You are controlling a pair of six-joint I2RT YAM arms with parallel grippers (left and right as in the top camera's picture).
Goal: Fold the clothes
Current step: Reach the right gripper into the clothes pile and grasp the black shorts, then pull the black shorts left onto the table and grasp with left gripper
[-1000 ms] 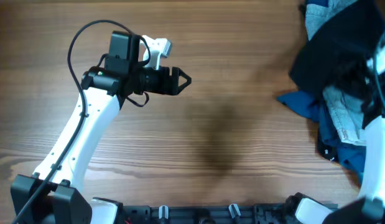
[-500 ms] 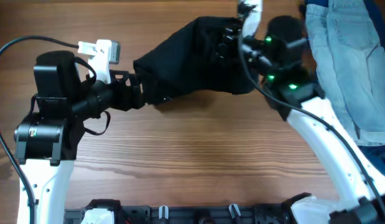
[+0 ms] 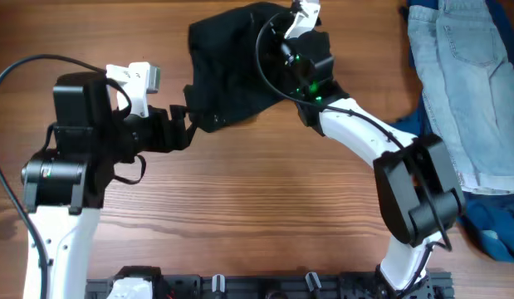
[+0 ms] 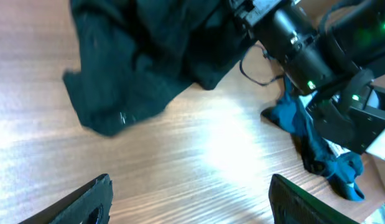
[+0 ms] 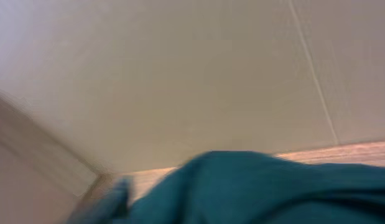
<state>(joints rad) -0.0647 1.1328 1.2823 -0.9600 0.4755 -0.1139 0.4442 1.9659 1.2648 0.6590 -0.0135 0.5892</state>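
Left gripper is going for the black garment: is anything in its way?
Nothing visible. Bare table lies between the open left gripper and the black garment's near edge. The right arm and a teal cloth sit off to the right, outside that path.

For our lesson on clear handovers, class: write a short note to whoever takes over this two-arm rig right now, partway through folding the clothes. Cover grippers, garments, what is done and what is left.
Left gripper: open and empty, at the near-left edge of the crumpled black fabric garment.
Right gripper: at the garment's far-right side, opening.
Pale blue denim jeans and a dark blue cloth lie unfolded at the right edge of the brown wooden table.
Done: the black garment is apart from that heap.
Left: spread it flat, fold it, then fold the rest.
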